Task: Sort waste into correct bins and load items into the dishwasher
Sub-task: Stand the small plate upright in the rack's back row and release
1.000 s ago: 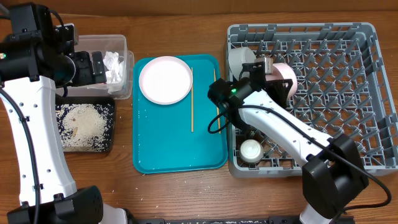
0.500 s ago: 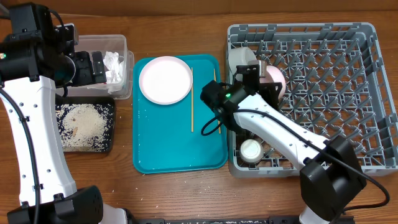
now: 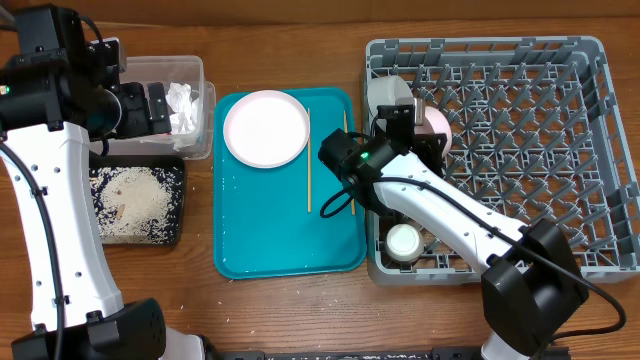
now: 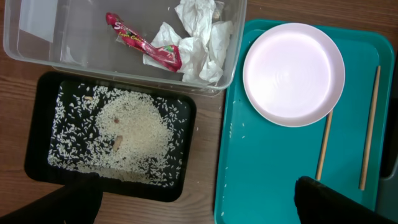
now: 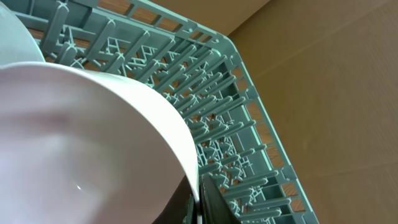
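The rack (image 3: 485, 42) stands open across its right and far parts, with only pegs (image 3: 540, 130) there. Its left column is crowded: bowl (image 3: 385, 97), pink bowl (image 3: 440, 122) pinched in the right claw (image 3: 425, 108), and cup (image 3: 403, 240), with the right arm (image 3: 455, 215) slanting above them. The near half of the teal tray (image 3: 285, 245) is bare. The white plate (image 3: 266, 128) and two chopsticks (image 3: 309, 160) fill the far half. The left arm (image 3: 45, 150) overhangs the tub (image 3: 170, 60). Only a narrow strip of surface (image 3: 200, 210) separates the black tray (image 3: 178, 232) from the teal one.

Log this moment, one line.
right gripper: shut on pink bowl in dish rack | left gripper: open above clear tub | teal tray: white plate, two chopsticks
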Tool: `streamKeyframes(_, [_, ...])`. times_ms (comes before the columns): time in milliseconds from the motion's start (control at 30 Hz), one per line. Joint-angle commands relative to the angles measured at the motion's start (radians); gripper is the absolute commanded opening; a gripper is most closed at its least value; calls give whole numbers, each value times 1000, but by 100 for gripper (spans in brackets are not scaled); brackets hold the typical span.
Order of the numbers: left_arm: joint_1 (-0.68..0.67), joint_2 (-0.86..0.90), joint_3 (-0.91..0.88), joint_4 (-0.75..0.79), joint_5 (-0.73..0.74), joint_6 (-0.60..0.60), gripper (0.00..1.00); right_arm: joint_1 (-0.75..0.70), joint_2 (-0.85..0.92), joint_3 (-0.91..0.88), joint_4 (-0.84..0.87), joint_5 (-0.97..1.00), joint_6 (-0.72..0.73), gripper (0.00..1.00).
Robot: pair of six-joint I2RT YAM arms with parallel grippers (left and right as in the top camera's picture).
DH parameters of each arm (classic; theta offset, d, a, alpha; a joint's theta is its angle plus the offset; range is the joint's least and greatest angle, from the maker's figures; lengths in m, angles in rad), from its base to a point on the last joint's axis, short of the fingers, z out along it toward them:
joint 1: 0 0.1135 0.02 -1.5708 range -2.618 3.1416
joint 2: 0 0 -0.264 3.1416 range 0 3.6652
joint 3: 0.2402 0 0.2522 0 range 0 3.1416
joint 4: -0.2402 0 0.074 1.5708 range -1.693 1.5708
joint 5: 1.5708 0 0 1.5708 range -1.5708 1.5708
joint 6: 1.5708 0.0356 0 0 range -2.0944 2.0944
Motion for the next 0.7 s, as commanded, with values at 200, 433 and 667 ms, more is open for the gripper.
streamKeyframes(200, [-2,-4,18,0,-3,-6,100,-61,3,-14,10,42,11,4])
streamKeyframes(433, [-2,-4,18,0,-3,-6,100,-62,3,-14,13,-12,7,4])
streamKeyframes(667, [-2,-4,18,0,-3,-6,100,-62,3,-17,19,-60,7,4])
